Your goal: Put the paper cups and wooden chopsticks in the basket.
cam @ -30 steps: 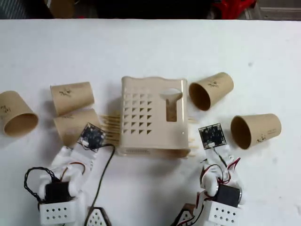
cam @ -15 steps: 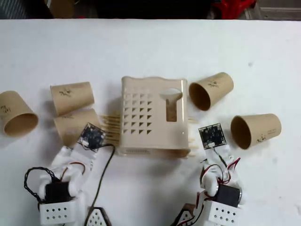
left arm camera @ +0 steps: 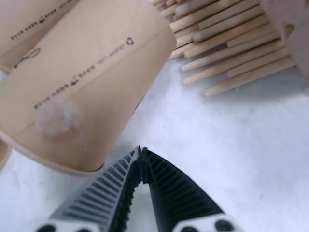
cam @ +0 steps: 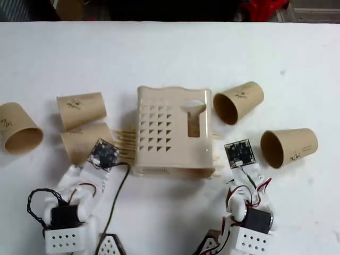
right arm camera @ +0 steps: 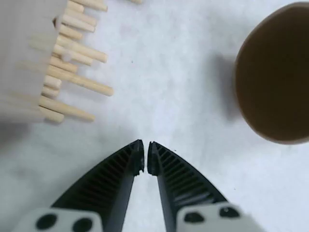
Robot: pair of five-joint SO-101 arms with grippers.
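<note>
Left arm (cam: 74, 194) sits low in the high view, folded, wrist angled forward and slightly inward toward the other arm. Right arm (cam: 247, 204) sits beside it, also folded low, wrist pointing straight forward. Left gripper (left arm camera: 141, 155) is closed and empty, black ribbed fingers (left arm camera: 169, 188) meeting at the tips. Right gripper (right arm camera: 145, 153) is closed and empty, tips nearly touching with a hairline gap

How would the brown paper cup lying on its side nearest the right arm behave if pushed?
The brown paper cup lies on its side, so it would probably roll in a curve, being tapered. Its thin open rim looks easy to crush.
</note>
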